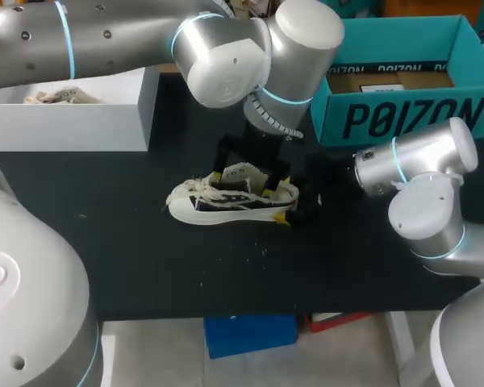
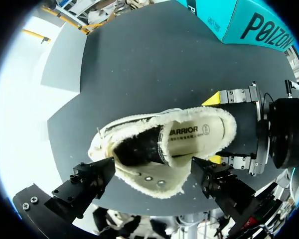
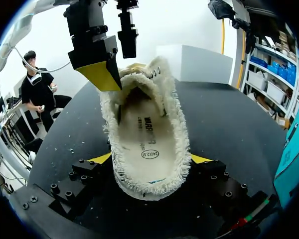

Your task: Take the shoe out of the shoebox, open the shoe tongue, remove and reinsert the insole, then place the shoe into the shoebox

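Left gripper (image 2: 152, 179) — fingers spread wide (pointing down) | right gripper (image 3: 148, 159) — fingers clamped, lying horizontal

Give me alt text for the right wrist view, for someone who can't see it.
A cream shoe with frayed edges lies on a dark table, gripped at the heel by the right tool, with its insole showing inside. The left tool is over the shoe's middle.

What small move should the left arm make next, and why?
Probably lower the left gripper into the shoe to pinch the insole at its edge: it hangs open just above, the insole lies flat inside, and the right gripper is shut on the shoe at the heel, steadying it on the table.
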`<state>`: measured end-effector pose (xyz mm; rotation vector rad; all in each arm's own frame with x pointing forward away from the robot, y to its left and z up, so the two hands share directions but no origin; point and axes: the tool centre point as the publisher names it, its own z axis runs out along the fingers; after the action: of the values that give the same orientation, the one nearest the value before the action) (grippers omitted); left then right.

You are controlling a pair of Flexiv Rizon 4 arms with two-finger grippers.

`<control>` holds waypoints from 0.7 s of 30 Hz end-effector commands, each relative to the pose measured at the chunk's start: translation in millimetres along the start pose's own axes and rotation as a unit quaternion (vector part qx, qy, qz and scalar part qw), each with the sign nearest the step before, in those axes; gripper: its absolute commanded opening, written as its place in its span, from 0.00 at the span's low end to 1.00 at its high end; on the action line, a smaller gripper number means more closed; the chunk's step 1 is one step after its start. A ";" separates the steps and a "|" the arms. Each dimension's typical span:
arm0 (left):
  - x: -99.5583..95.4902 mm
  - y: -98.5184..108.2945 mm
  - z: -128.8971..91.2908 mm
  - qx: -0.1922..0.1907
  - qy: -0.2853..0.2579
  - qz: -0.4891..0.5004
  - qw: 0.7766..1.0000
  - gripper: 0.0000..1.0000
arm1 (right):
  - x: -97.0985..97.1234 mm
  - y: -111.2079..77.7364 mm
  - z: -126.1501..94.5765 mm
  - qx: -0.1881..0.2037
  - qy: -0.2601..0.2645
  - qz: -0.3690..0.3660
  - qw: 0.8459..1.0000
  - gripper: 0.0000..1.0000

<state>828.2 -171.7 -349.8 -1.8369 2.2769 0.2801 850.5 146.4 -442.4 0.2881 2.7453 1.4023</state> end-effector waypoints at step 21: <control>-6.8 -9.5 25.5 -0.025 -0.071 -0.016 0.997 0.09 | -0.5 0.2 1.8 0.001 -0.001 0.001 1.000 0.00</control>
<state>839.5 -159.8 -373.2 -1.8172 2.1619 0.4497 850.5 146.4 -442.4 0.2881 2.7453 1.4023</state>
